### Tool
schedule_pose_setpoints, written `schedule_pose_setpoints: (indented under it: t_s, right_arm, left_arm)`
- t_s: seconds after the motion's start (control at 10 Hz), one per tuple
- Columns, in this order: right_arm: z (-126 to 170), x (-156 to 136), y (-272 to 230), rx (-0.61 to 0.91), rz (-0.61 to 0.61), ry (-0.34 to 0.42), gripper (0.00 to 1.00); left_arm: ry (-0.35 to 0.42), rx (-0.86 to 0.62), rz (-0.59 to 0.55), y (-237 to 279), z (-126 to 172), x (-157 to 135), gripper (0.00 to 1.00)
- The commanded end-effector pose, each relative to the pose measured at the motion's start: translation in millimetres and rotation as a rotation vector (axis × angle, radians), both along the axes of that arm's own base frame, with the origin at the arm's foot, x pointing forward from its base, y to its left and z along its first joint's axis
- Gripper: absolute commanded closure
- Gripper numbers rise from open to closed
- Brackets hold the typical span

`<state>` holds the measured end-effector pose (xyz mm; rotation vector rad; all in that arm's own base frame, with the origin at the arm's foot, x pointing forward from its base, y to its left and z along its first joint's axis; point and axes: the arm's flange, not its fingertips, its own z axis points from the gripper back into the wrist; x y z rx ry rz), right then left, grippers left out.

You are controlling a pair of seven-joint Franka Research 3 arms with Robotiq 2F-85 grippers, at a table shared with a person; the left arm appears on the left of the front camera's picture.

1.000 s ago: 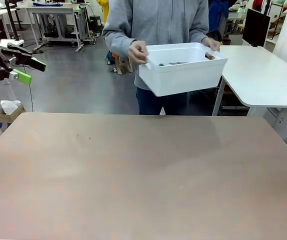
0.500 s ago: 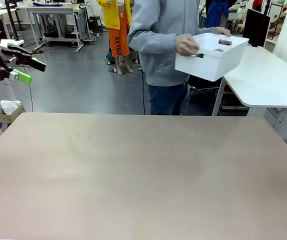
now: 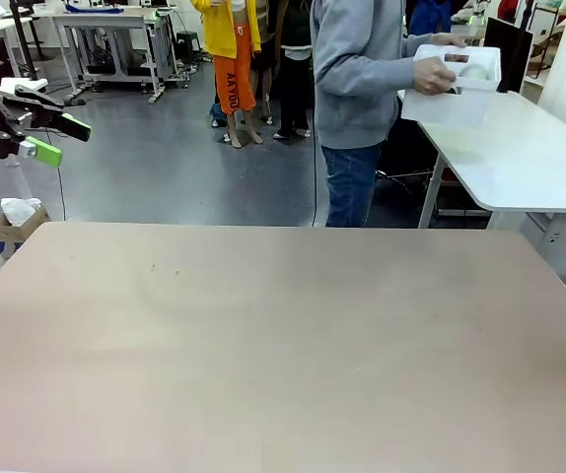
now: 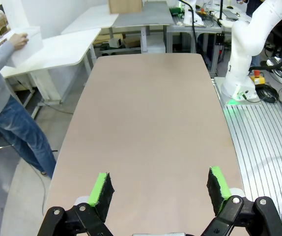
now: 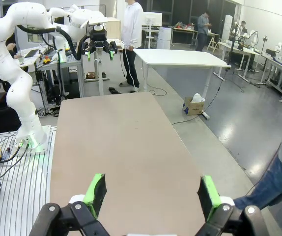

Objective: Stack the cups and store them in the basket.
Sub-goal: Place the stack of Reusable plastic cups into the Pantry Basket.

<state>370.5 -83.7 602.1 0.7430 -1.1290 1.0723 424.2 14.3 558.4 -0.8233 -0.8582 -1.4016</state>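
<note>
Both pincers, left (image 4: 159, 191) and right (image 5: 150, 196), gape wide over a bare counter (image 3: 283, 335) as a person at one o'clock carries off the basket (image 3: 458, 84), cups apparently stored.

Basket (image 3: 458, 87) is plain white, w/ a tan-brown patch and a pale one showing inside; the person (image 3: 357, 69) holding it wears a grey top and blue jeans. Table (image 3: 283, 345) is flat pinkish-beige, no pattern. Left gripper (image 3: 58, 139) is black w/ bright green pads; right gripper (image 5: 152, 194) the same, black and green.
</note>
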Motion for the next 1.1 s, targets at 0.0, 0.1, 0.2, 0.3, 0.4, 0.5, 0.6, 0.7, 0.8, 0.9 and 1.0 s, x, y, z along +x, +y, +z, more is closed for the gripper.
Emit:
schedule_pose_setpoints:
  t_s: [0.0, 0.1, 0.2, 0.3, 0.4, 0.5, 0.6, 0.7, 0.8, 0.9, 1.0]
  right_arm:
    - [2.8, 0.2, 0.7, 0.012, 0.007, -0.017, 0.00]
    - [2.8, 0.2, 0.7, 0.012, 0.007, -0.017, 0.00]
    - [2.8, 0.2, 0.7, 0.012, 0.007, -0.017, 0.00]
    - [2.8, 0.2, 0.7, 0.012, 0.007, -0.017, 0.00]
    - [2.8, 0.2, 0.7, 0.012, 0.007, -0.017, 0.00]
    - [2.8, 0.2, 0.7, 0.012, 0.007, -0.017, 0.00]
    - [2.8, 0.2, 0.7, 0.012, 0.007, -0.017, 0.00]
    - [2.8, 0.2, 0.7, 0.012, 0.007, -0.017, 0.00]
    - [2.8, 0.2, 0.7, 0.012, 0.007, -0.017, 0.00]
    - [2.8, 0.2, 0.7, 0.012, 0.007, -0.017, 0.00]
    - [2.8, 0.2, 0.7, 0.012, 0.007, -0.017, 0.00]
  left_arm:
    - [0.000, 0.006, -0.008, 0.3, 0.9, -1.8, 0.00]
    - [0.000, 0.006, -0.008, 0.3, 0.9, -1.8, 0.00]
    - [0.000, 0.006, -0.008, 0.3, 0.9, -1.8, 0.00]
    - [0.000, 0.006, -0.008, 0.3, 0.9, -1.8, 0.00]
    - [0.000, 0.006, -0.008, 0.3, 0.9, -1.8, 0.00]
    - [0.000, 0.006, -0.008, 0.3, 0.9, -1.8, 0.00]
    - [0.000, 0.006, -0.008, 0.3, 0.9, -1.8, 0.00]
    - [0.000, 0.006, -0.008, 0.3, 0.9, -1.8, 0.00]
    - [0.000, 0.006, -0.008, 0.3, 0.9, -1.8, 0.00]
    - [0.000, 0.006, -0.008, 0.3, 0.9, -1.8, 0.00]
    - [0.000, 0.006, -0.008, 0.3, 0.9, -1.8, 0.00]
